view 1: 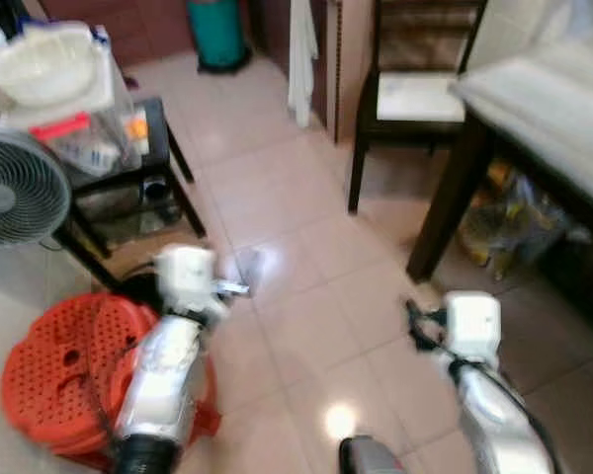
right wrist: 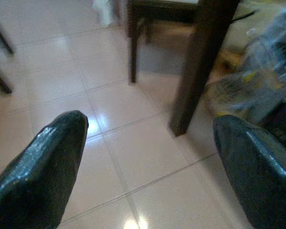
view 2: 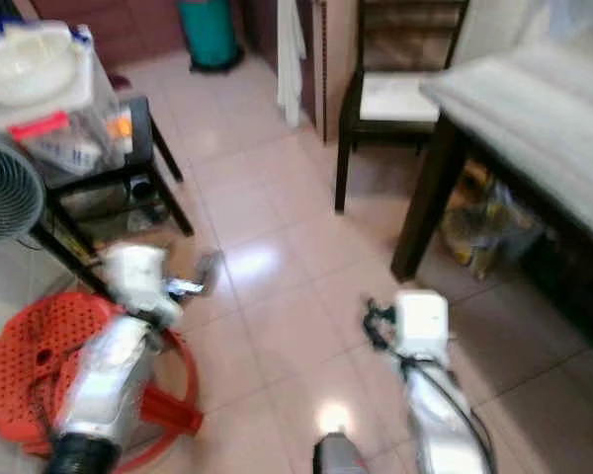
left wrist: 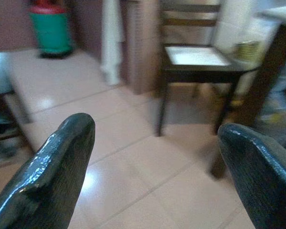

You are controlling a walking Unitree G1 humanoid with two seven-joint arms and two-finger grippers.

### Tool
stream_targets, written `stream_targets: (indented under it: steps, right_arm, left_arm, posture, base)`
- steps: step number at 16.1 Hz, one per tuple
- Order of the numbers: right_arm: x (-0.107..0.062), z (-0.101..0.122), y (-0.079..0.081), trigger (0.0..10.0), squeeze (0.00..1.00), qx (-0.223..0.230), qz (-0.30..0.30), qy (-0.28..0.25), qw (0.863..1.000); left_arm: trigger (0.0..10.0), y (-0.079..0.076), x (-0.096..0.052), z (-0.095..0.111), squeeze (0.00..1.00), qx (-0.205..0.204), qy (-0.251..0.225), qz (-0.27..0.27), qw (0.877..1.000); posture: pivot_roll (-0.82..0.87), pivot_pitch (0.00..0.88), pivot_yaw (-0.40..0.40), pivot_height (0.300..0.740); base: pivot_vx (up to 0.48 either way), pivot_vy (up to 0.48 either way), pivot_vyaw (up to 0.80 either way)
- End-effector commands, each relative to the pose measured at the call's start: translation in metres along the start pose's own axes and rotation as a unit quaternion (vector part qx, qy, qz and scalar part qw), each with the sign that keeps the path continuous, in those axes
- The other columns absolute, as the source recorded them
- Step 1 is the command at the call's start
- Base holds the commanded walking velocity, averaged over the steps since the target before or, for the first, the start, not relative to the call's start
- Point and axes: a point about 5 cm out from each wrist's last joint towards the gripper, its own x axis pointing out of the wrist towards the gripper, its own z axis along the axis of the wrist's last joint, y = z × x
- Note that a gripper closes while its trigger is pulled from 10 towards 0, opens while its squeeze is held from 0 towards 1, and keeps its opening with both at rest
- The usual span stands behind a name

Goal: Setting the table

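Ahead on a pink tiled floor [view 1: 306, 326], the robot faces a dining room, both silver arms held out low. At two o'clock stands the dining table, a dark-legged surface [view 1: 534, 109] with a pale top; nothing for setting it can be made out on the part in view. A dark chair [view 1: 405, 94] with a light seat sits at one o'clock, just beside the table's end.

The left gripper [left wrist: 157, 157] has its jaws spread wide and holds nothing. The right gripper [right wrist: 148, 162] is likewise wide open and empty, aimed toward the table leg [right wrist: 195, 67] and some crumpled bags [right wrist: 257, 86] under the table.

At ten o'clock a low dark rack [view 1: 138, 188] carries a white bowl [view 1: 40, 67] on clutter; a fan [view 1: 15, 193] stands at nine o'clock, and a stack of red plastic stools [view 1: 69, 365] lies beneath the left arm.

Risks, as a judgement: the left arm could snag the stools or fan if the robot turns left, and the right arm could strike the table leg or edge on approach. Open floor runs straight toward twelve o'clock, between rack and chair.
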Motion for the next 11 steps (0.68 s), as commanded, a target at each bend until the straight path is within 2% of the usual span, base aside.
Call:
stream_targets:
  steps: [1,3,11]
  right_arm:
    - [0.0015,0.0059,0.0112,10.0,0.0,0.006,0.017,-0.011,1.0]
    - [0.0016,0.006,0.0105,10.0,0.0,0.004,0.02,-0.01,1.0]
    - [0.0012,0.0065,0.0115,10.0,0.0,0.002,0.021,-0.009,1.0]
  left_arm:
    - [10.0,0.0168,-0.0086,-0.0027,0.0,0.01,0.008,0.026,1.0]
    - [10.0,0.0157,-0.0096,-0.0038,0.0,0.01,0.009,0.026,1.0]
    - [10.0,0.0161,-0.0154,-0.0089,0.0,0.017,0.021,0.029,0.999]
  posture:
    - [-0.17,0.164,0.076,0.74]
    - [-0.17,0.166,0.073,0.74]
    - [-0.18,0.172,0.073,0.74]
  base:
    - [0.251,0.0,-0.78]
    - [0.246,0.0,-0.78]
    - [0.0,0.0,-0.78]
